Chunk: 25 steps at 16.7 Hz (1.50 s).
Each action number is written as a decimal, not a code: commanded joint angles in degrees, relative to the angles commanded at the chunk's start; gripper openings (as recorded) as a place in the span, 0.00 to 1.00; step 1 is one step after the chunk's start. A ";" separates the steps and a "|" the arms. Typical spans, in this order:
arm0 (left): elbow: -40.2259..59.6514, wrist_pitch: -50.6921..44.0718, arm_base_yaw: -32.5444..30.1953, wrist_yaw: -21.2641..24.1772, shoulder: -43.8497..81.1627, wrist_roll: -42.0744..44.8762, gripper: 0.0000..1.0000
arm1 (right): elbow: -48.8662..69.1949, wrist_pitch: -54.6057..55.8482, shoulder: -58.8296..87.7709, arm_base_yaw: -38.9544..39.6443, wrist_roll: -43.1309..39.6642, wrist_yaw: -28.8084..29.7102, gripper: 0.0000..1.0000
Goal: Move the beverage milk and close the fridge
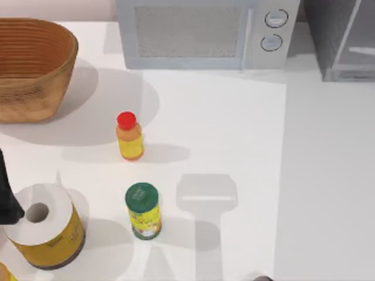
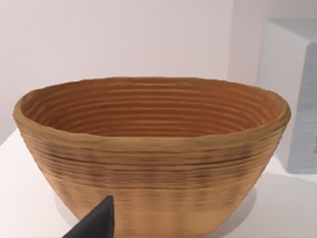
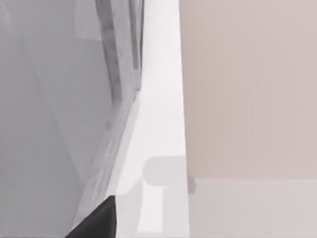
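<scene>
Grey metallic fridge [image 1: 345, 41] with pale translucent door seen at far right. Blue-white milk carton not located. Grippers' finger state cannot be told. Blind door push risks jamming on frame.

Top view looks down at a slant over the counter [image 1: 234, 129], taking in the basket [image 1: 32, 67] at far left and the fridge [image 1: 345, 41] at far right. Left wrist view faces the basket [image 2: 153, 153] side-on, close and low. Right wrist view sits close against the fridge [image 3: 54, 99], facing the wall.
</scene>
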 joint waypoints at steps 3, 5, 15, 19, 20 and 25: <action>0.00 0.00 0.00 0.00 0.00 0.00 1.00 | -0.33 1.71 -0.86 2.00 1.00 2.03 1.00; 0.00 0.00 0.00 0.00 0.00 0.00 1.00 | -1.85 3.69 -1.74 6.18 4.25 5.94 1.00; 0.00 0.00 0.00 0.00 0.00 0.00 1.00 | -12.67 12.91 -6.86 44.80 29.65 35.18 1.00; 0.00 0.00 0.00 0.00 0.00 0.00 1.00 | -15.95 17.94 -11.08 52.13 35.01 41.57 1.00; 0.00 0.00 0.00 0.00 0.00 0.00 1.00 | -16.16 18.23 -11.36 52.47 35.09 41.82 1.00; 0.00 0.00 0.00 0.00 0.00 0.00 1.00 | -16.14 17.97 -10.94 51.59 34.86 42.06 1.00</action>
